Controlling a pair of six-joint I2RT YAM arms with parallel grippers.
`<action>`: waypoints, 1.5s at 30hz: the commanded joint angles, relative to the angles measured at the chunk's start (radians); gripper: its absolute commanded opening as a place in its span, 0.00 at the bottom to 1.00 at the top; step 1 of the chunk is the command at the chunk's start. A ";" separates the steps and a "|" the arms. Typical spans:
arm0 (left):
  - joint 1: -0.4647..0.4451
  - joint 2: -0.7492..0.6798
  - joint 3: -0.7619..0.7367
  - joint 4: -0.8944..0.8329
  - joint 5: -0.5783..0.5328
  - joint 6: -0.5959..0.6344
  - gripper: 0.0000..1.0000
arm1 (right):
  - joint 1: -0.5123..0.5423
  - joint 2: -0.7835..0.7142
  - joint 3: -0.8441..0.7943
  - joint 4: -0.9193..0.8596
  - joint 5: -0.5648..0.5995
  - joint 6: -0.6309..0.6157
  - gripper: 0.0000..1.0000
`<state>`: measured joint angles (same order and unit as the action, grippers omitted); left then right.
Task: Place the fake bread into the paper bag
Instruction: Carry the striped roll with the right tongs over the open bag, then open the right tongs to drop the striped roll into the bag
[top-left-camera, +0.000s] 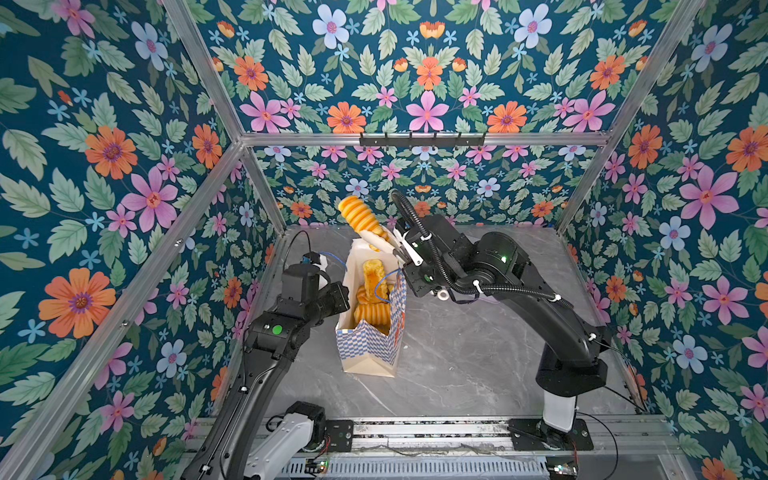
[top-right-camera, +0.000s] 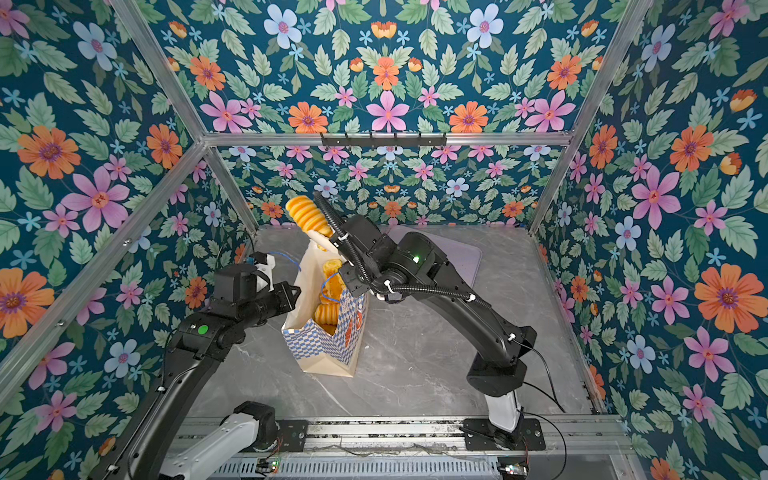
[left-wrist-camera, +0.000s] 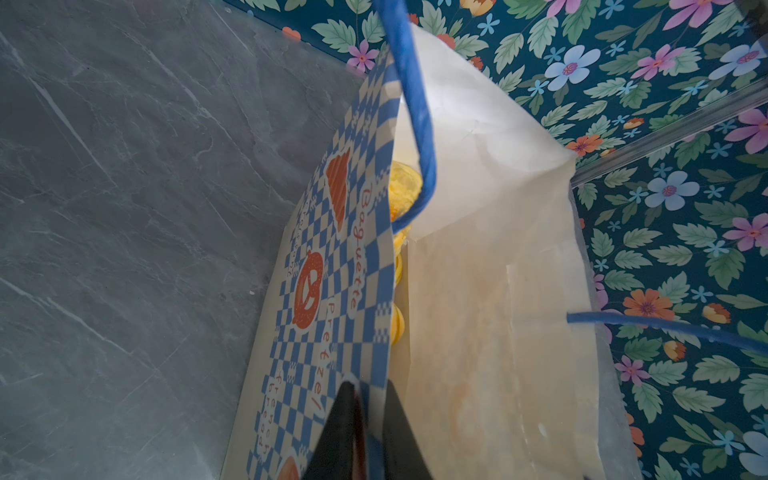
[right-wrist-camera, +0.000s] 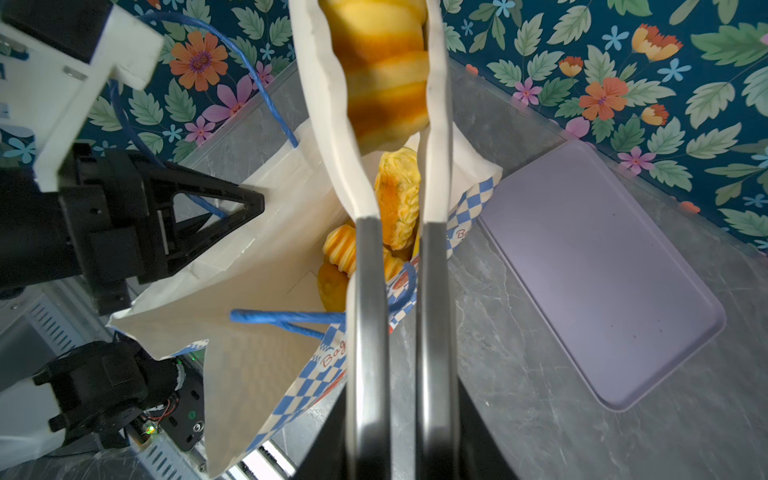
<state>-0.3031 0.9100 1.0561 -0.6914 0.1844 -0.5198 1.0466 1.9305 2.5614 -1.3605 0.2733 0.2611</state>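
Though the paper bag (top-left-camera: 365, 349) gapes, fake bread (top-left-camera: 372, 309) lies half-hidden.

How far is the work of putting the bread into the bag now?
Done: several breads already lie inside the paper bag, and the lilac tray shows none. In hand: the left gripper pinches the bag's wall, and the right gripper holds a ridged croissant above its mouth. To do: lower and release that piece.
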 joint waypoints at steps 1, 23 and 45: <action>0.001 -0.005 -0.002 0.003 -0.008 0.004 0.15 | 0.026 0.018 0.042 -0.069 0.020 0.070 0.33; 0.000 -0.021 -0.006 0.000 -0.005 0.004 0.15 | 0.078 -0.062 -0.181 -0.081 0.017 0.197 0.37; 0.000 -0.016 0.086 -0.053 -0.031 0.026 0.43 | 0.087 -0.160 -0.208 0.018 0.041 0.163 0.49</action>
<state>-0.3031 0.8921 1.1152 -0.7223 0.1734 -0.5156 1.1313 1.7977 2.3512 -1.4025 0.2867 0.4362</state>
